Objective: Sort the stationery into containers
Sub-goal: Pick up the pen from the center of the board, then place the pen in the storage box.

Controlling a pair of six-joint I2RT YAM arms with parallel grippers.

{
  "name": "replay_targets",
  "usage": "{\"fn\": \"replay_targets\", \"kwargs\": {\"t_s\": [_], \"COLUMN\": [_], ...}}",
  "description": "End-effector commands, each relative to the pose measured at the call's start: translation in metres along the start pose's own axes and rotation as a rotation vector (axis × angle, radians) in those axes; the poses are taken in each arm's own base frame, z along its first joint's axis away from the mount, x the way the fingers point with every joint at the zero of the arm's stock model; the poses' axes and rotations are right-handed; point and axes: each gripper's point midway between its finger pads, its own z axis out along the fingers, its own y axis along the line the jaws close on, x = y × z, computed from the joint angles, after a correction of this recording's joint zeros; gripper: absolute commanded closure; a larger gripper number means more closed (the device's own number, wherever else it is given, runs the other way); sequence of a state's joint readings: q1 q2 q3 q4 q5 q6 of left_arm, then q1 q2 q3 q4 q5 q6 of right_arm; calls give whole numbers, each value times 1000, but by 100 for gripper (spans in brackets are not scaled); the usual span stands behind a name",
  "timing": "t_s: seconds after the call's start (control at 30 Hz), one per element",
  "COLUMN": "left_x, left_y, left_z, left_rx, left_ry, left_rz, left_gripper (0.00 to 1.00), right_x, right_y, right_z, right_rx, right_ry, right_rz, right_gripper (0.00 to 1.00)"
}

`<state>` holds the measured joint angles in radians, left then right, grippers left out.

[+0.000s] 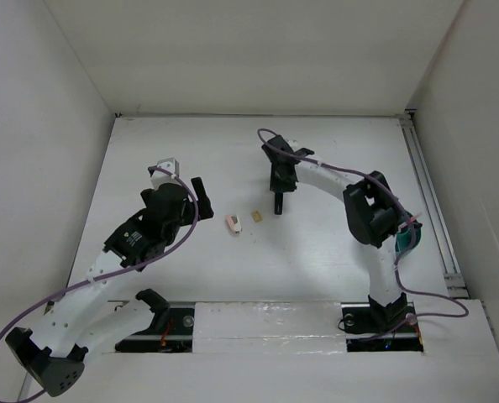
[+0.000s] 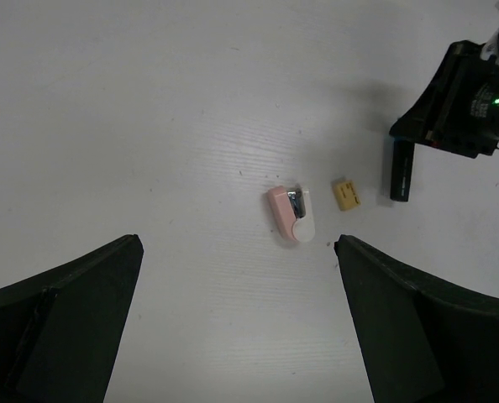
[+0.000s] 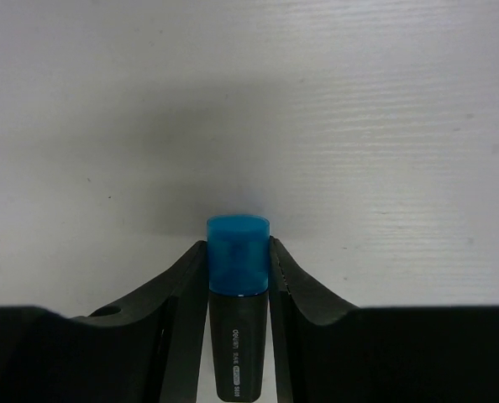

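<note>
The right arm's fingers [image 3: 178, 290] are clamped on the blue-black highlighter [image 3: 238, 252] near its blue cap, and its black body sticks out toward the front. It looks ready to be carried to the teal cup [image 1: 407, 242], which is half hidden behind that arm. The left arm's fingers [image 2: 65, 319] stand wide apart and empty high up to the left of the pink-and-white stapler [image 2: 290, 215], not lined up for it. The tan eraser block [image 2: 345, 195] lies just beside.
</note>
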<state>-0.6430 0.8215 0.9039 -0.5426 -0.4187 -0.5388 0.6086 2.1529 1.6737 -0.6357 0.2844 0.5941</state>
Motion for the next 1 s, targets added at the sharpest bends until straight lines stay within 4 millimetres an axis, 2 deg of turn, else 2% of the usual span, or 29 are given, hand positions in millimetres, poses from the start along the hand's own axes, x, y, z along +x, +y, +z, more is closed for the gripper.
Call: {"fn": "replay_targets", "kwargs": {"t_s": [0.0, 0.03, 0.07, 0.1, 0.13, 0.17, 0.2, 0.23, 0.27, 0.3, 0.37, 0.4, 0.43, 0.47, 0.57, 0.67, 0.87, 0.97], "left_x": [-18, -14, -16, -17, -19, -19, -19, -19, -20, -20, -22, -22, -22, -22, -22, -19, -17, -14], "left_y": [-6, -5, -5, -3, -3, -3, -3, -3, -3, -3, -4, -4, -4, -4, -4, -6, -8, -9], "left_z": [-7, -5, -7, -7, -9, -9, -9, -9, -11, -11, -11, -11, -11, -11, -11, -9, -8, -6], "left_rx": [30, 25, 30, 22, 27, 27, 27, 27, 32, 32, 37, 37, 37, 37, 37, 41, 46, 54], "left_ry": [-48, -42, -48, -53, -61, -61, -61, -61, -68, -68, -75, -75, -75, -75, -75, -62, -49, -44], "left_rz": [-20, -16, -20, -20, -25, -25, -25, -25, -29, -29, -33, -33, -33, -33, -33, -29, -15, -15], "left_gripper": [0, 0, 0, 0, 0, 0, 0, 0, 0, 0, 0, 0, 0, 0, 0, 0, 0, 0], "right_x": [-95, -117, -117, -144, -153, -147, -155, -158, -157, -143, -132, -119, -112, -102, -68, -53, -35, -27], "right_y": [-16, -45, -65, -81, -106, -142, -161, -179, -213, -233, -270, -286, -295, -312, -352, -383, -414, -423], "right_z": [-81, -93, -97, -135, -147, -142, -170, -179, -187, -185, -209, -208, -224, -235, -251, -270, -277, -260], "right_rx": [-101, -66, -41, -73, -23, 50, 59, 90, 203, 276, 392, 451, 477, 576, 747, 844, 1011, 1021], "right_ry": [-260, -325, -346, -471, -540, -558, -637, -680, -729, -725, -792, -787, -821, -853, -840, -858, -865, -806], "right_rz": [105, 164, 191, 254, 301, 346, 392, 427, 481, 495, 569, 582, 611, 650, 776, 844, 901, 914], "right_gripper": [100, 100, 100, 100, 100, 100, 100, 100, 100, 100, 100, 100, 100, 100, 100, 100, 100, 100]}}
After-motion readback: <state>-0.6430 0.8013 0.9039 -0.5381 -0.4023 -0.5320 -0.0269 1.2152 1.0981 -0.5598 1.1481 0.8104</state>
